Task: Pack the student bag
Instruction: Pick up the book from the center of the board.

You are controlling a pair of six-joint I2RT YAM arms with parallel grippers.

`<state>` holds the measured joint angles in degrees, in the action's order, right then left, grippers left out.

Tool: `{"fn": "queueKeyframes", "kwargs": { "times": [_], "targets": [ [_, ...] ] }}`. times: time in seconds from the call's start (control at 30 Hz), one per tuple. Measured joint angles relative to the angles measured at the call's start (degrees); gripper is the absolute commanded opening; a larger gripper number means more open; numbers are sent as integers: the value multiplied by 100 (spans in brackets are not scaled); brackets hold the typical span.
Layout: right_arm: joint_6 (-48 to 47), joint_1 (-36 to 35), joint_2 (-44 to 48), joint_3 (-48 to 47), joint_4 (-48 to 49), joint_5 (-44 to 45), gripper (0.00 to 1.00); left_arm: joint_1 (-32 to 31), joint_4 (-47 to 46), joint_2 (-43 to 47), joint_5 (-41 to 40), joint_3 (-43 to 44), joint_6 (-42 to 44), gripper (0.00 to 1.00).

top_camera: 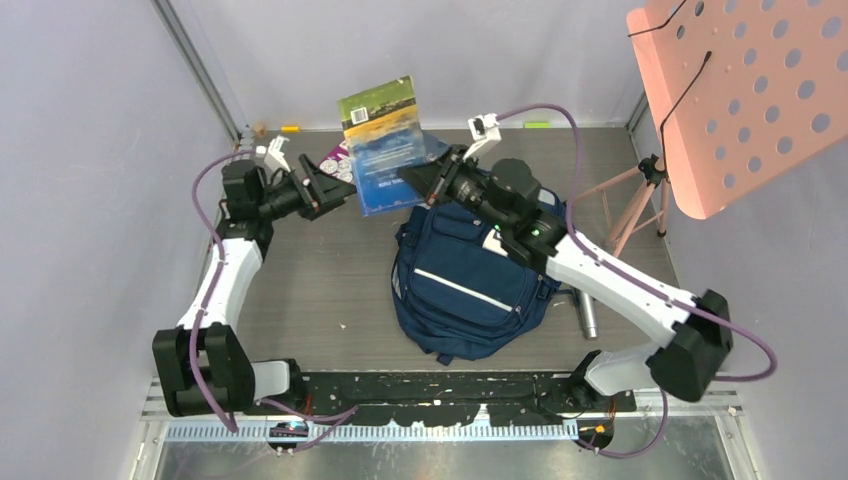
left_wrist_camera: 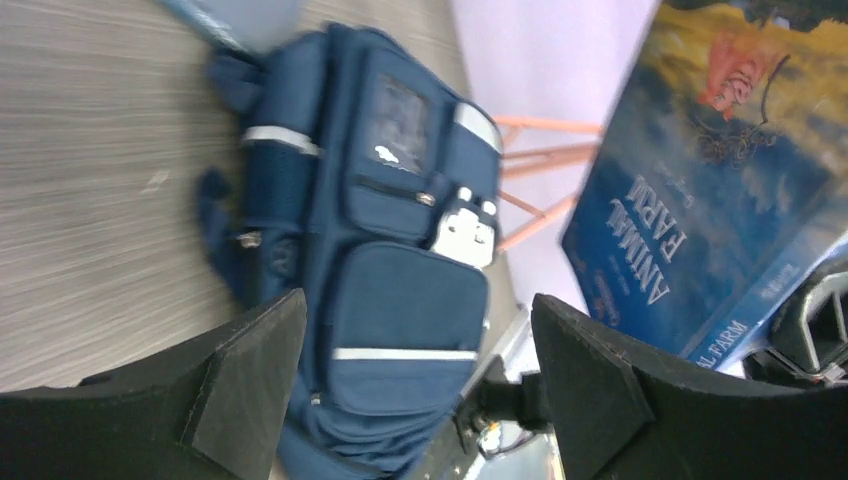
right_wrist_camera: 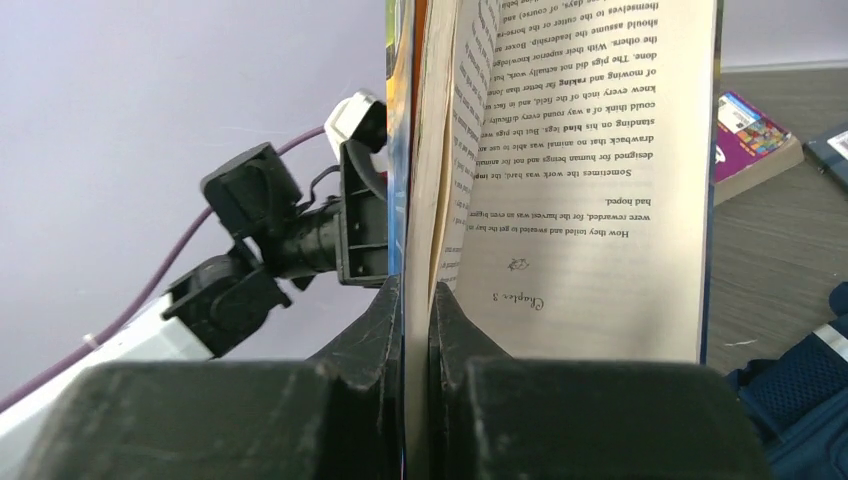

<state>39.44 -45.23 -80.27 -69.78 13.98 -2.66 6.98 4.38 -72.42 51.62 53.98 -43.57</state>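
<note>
My right fingers clamp the Animal Farm paperback aloft, my left fingers spread empty, and it is not yet inside the student bag.

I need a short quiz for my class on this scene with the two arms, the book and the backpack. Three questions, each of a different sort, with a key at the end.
1. True or false: the left claw is clamped on the book.
2. Where is the student bag? A: lying on the table. B: lifted clear into the air. C: hanging from a hook.
3. Fill in the gap: the book is held upright, with its pages falling open, by the ____ claw.

Key
1. False: its jaws stand wide open beside the book.
2. A.
3. The right claw, shut on the book.
</note>
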Motion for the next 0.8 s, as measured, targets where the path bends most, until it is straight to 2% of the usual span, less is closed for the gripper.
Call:
{"fn": "queueKeyframes", "kwargs": {
  "times": [0.1,0.23,0.57,0.8],
  "targets": [
    [-50,-42,557,286,13,68,0,-533,-890,24,175,-68,-708,85],
    [-57,-63,1064,654,-70,258,0,-1043,-1515,186,269,-83,-1244,85],
    [-52,-66,1895,1158,-378,780,0,-1298,-1692,1539,-109,-317,-1401,82],
    [50,-63,1895,1401,-245,433,0,-1729,-1639,1440,-225,-317,-1292,83]
  ]
}}
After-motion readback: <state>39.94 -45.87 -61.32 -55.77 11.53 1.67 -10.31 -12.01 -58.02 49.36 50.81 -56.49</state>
